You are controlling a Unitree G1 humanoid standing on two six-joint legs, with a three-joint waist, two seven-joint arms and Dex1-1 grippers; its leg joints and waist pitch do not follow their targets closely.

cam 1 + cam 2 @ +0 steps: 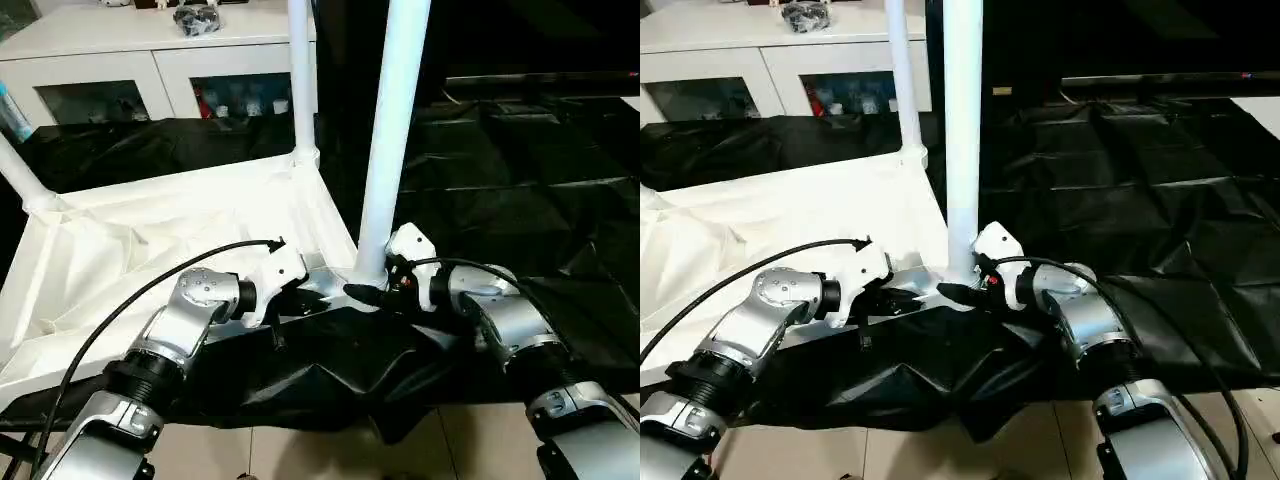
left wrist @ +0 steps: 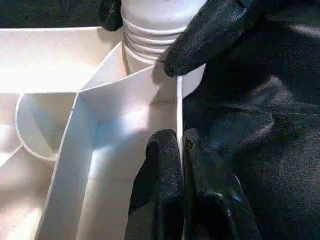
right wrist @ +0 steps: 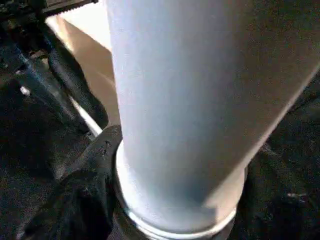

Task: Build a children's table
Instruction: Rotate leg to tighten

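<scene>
Left fingers (image 2: 170, 185) clamp the tabletop (image 1: 150, 240) rim; right fingers (image 2: 210, 35), apart, flank the leg (image 1: 390, 140).

Head stereo pair looks forward and down over both forearms onto table top (image 1: 150, 230) on black cloth (image 1: 520, 170), cabinet (image 1: 120, 60) far behind. Both eyes share near-right corner with upright leg (image 1: 390, 140). Left wrist camera sits very near top's rim, facing same leg base. Right wrist camera sits close against that leg.
</scene>
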